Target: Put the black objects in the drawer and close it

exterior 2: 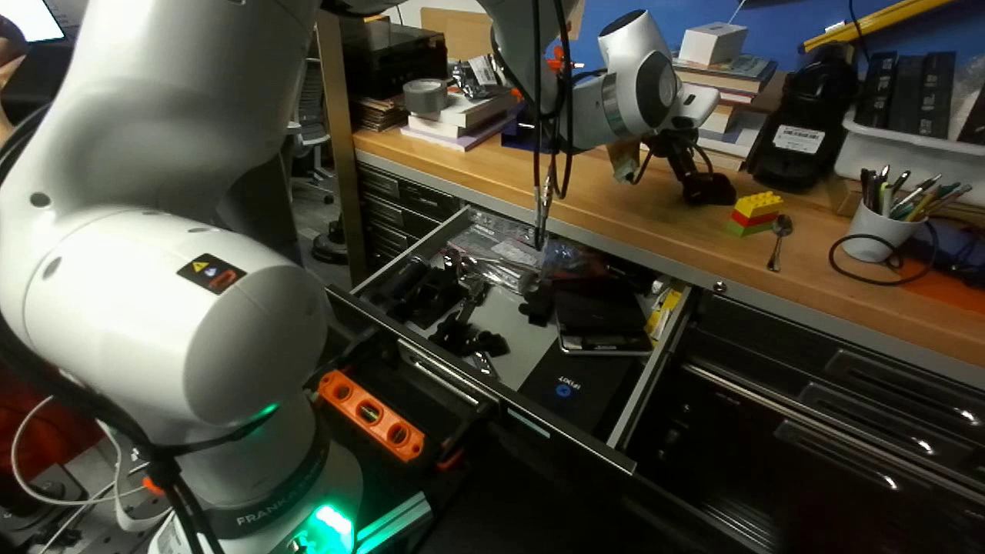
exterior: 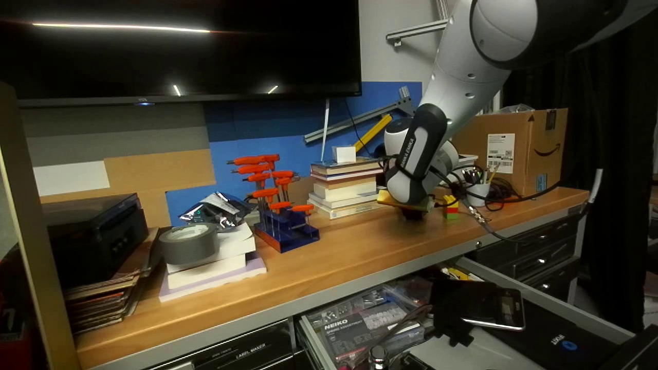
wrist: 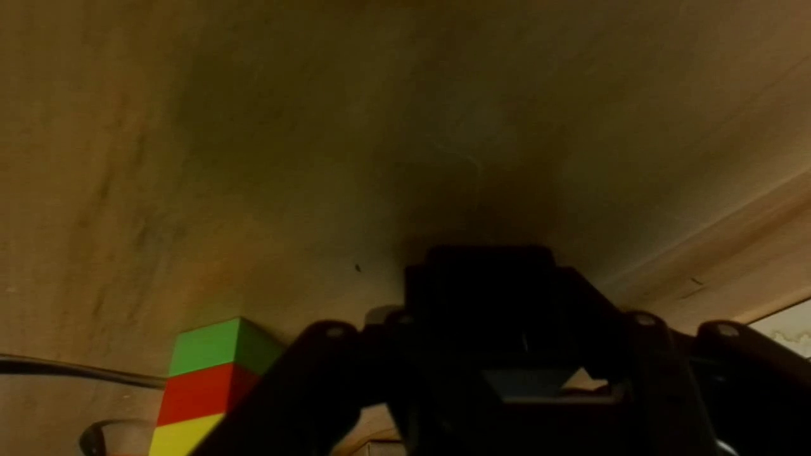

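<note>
Grasping step, right now: my gripper (wrist: 494,286) is down at the worktop (exterior: 349,246), jaws drawn well in, with a black block (wrist: 489,271) pinched between them by the look of it. A jaw on either side, and no gap that I can find! This block is bound for the drawer (exterior 2: 652,371), which stands pulled out, well apart from me and lower down.

Next I want a straight lift, away from the toy bricks (wrist: 201,387) just beside me, then a swing past the worktop's front edge and a gentle descent into the drawer. It's crowded in there, so the block should go in low; anything standing proud could snag when the drawer slides home.

Now the murky part. The wrist view goes nearly black where I grip, so how firm the hold is I can't say, nor whether the block rests on the wood or hangs just above it. In an exterior view my arm (exterior: 434,136) hides most of it, and the drawer runs off the bottom. Inside, among the dark clutter (exterior 2: 465,335), I can't tell which pieces count for this task.
</note>
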Tool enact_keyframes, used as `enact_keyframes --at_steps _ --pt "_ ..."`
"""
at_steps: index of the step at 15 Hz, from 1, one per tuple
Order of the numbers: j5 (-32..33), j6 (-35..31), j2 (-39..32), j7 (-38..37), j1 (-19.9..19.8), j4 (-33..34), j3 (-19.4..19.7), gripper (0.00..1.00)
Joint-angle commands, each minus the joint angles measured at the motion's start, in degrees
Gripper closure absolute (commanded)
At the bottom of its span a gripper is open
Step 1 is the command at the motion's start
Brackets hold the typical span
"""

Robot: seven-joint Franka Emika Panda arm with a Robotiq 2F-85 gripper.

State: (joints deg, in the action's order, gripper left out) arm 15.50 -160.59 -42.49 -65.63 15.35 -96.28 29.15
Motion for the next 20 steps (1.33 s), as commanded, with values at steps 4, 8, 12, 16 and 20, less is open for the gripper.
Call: enact_keyframes --at_steps 4,8,12,16,20 --pt "1.69 0.54 6.26 0.63 2.96 -8.24 0.81 0.73" --pt "3.54 1.39 15.74 2.95 4.07 -20.22 -1.12 0.73" --pt "1.48 4.30 26.57 11.30 -0.13 -32.21 -9.11 0.73" --pt "-2.62 6.63 36.72 18.88 -5.01 -44.20 -16.65 0.73" --pt "-9.60 9.13 43.33 28.09 -9.20 -53.52 -22.21 0.73"
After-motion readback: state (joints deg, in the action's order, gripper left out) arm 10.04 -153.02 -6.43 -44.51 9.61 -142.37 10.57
